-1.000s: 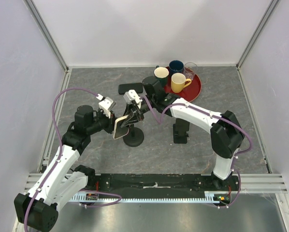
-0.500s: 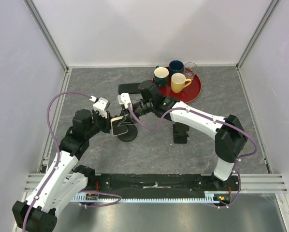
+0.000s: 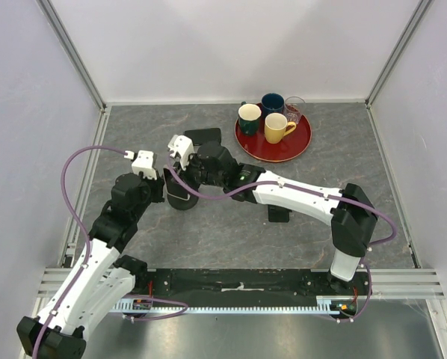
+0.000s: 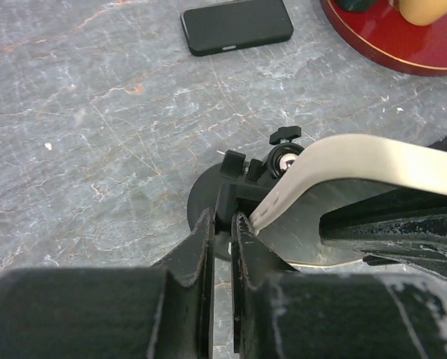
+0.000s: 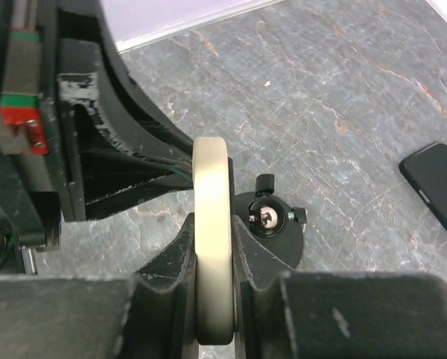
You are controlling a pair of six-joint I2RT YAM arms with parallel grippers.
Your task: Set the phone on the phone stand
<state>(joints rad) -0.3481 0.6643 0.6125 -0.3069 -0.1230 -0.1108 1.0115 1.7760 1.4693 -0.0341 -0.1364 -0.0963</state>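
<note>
Two claws meet at the phone stand [image 5: 274,224]. The right claw [image 5: 211,238] pinches the cream-cased phone [image 5: 210,176] across its flat faces, edge-on, long axis running straight ahead of the fingertips. The stand's head lies just right of that claw, under the phone's far end. The left claw [image 4: 223,233] is pressed almost together on the stand's black bracket. Judgement: seating not yet done; it falls to the right arm.

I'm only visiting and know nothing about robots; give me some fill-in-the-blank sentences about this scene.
The cream phone is clamped in the robot's ___ claw.
The yellow mug stands on a ___ tray.
The black phone lies flat on the ___.
Missing words: right, red, table.
</note>
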